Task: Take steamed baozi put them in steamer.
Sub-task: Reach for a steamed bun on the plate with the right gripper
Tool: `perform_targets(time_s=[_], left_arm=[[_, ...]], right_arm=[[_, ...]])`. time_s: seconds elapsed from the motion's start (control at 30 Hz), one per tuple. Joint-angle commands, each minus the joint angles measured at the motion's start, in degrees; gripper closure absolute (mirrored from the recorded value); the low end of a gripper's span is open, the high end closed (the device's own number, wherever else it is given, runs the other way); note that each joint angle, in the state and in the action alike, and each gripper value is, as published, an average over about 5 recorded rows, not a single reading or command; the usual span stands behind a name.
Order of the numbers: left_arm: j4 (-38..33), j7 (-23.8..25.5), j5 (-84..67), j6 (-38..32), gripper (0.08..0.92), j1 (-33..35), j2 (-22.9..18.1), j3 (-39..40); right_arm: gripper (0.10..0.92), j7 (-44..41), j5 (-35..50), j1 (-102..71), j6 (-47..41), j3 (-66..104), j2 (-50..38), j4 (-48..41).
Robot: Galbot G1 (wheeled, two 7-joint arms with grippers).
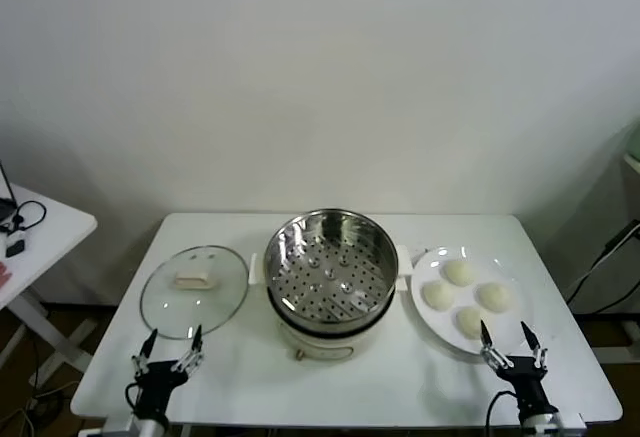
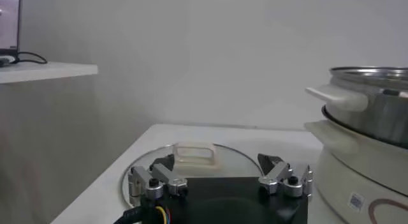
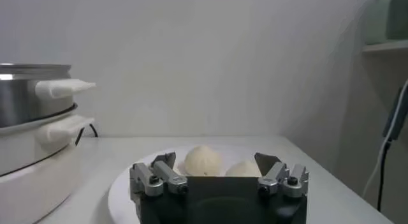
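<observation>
We see four buns clustered on a white plate at the lower right of the frame, round with no long axis, domed tops up. The steamer sits at lower centre, mouth facing up, with a glass lid lying flat to its left. Our right gripper stands open just below the plate; our left gripper stands open below the lid.

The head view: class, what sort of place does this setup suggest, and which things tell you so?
Probably a lab or test room staged as a kitchen corner: a plain white table against a bare wall, holding a steamer, a glass lid and a plate of steamed baozi.
</observation>
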Motion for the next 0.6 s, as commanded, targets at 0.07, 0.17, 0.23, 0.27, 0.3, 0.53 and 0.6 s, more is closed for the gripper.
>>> perform_targets(time_s=[0.07,0.17,0.23,0.27,0.3,0.53,0.6], left_arm=[[0.2,0.1,0.0,-0.1,0.177,-0.1,0.2,0.1],[0.4,0.2,0.0,-0.3,0.177,-0.2,0.3,0.3],[0.5,0.3,0.0,-0.4,0.177,-0.4,0.4,0.4],[0.5,0.3,-0.1,-0.4,0.177,-0.4,0.4,0.5],[0.5,0.4,-0.1,-0.4,0.177,-0.4,0.5,0.6],[0.5,0.7,0.2,-0.7,0.177,-0.3,0.7,1.0],[0.6,0.8,0.3,-0.9,0.177,-0.2,0.8,1.1]], right_arm=[[0.203,-1.7,1.5,7.1,-11.8,0.8,-2.9,2.0],[0.203,-1.9,2.4,16.7,-19.4,-1.2,-7.0,0.8],[0.203,-2.3,3.1,23.0,-23.8,-4.0,-10.1,-1.3],[0.203,-3.0,3.4,26.5,-25.9,-5.7,-11.8,-2.7],[0.203,-3.9,3.7,29.8,-27.9,-7.5,-13.3,-4.0],[0.203,-21.5,1.9,48.8,-42.0,-23.5,-29.7,-11.3],[0.203,-28.0,-0.6,55.1,-42.1,-30.9,-34.4,-13.2]])
